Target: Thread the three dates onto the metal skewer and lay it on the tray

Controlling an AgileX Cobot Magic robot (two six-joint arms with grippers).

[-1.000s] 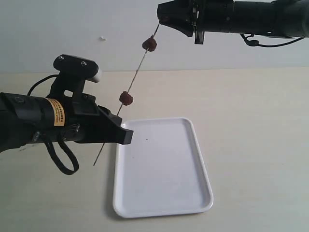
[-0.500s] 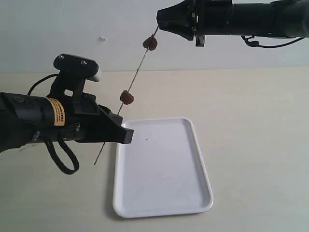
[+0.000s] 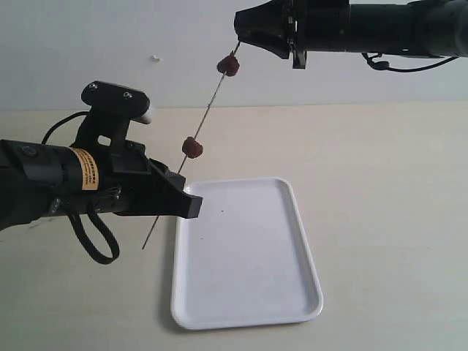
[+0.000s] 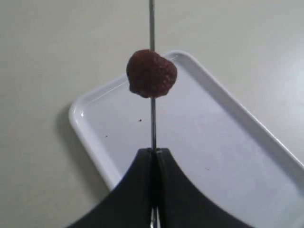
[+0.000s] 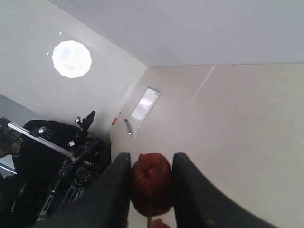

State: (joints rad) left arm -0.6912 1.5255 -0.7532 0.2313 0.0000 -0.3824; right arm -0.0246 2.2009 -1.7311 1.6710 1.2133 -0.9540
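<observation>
The thin metal skewer stands slanted above the table, and my left gripper is shut on its lower part. In the left wrist view the rod rises from my shut left gripper through one date. Two dates show on the skewer from outside, one low and one high. At the rod's top end my right gripper is shut on another date, which sits between its fingers. The white tray lies flat on the table below.
The beige table spreads around the tray. A black cable loop hangs under the left arm. The skewer's lower tip hangs just left of the tray's edge. Dark camera gear stands in the background of the right wrist view.
My right gripper has stayed almost in place at the skewer's top. The left gripper, the skewer and the two threaded dates have hardly moved.
</observation>
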